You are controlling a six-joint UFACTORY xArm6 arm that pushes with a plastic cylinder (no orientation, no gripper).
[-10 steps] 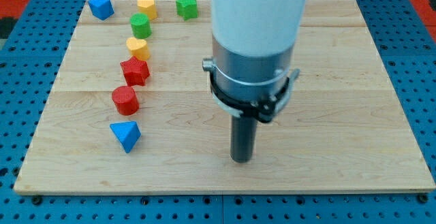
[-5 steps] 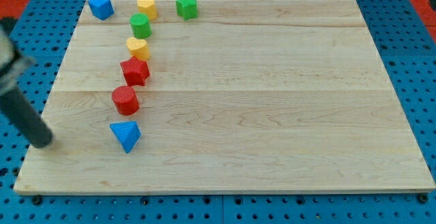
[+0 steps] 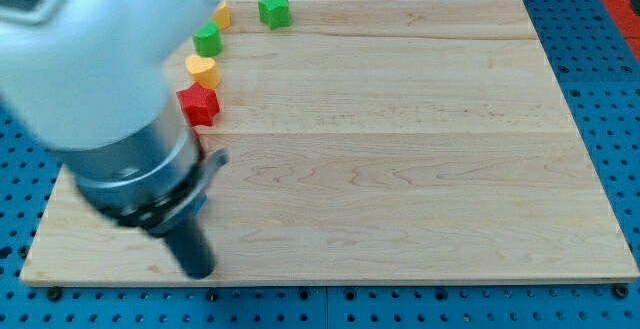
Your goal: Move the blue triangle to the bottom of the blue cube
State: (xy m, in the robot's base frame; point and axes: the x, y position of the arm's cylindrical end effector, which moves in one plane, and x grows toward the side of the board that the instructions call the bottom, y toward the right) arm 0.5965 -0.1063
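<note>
Right, your tip (image 3: pixel 196 271) sits at the board's (image 3: pixel 420 169) bottom-left edge, holding nothing. You can see just a sliver of the blue triangle and none of the blue cube; the arm hides the rest. Probably placed below the triangle to push it up.

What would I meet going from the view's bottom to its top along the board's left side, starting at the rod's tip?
my tip → blue triangle, mostly hidden → red cylinder, mostly hidden → red star → yellow heart → green cylinder → yellow block, half hidden → green star. The arm's body covers the blue cube, so I leave it out.
</note>
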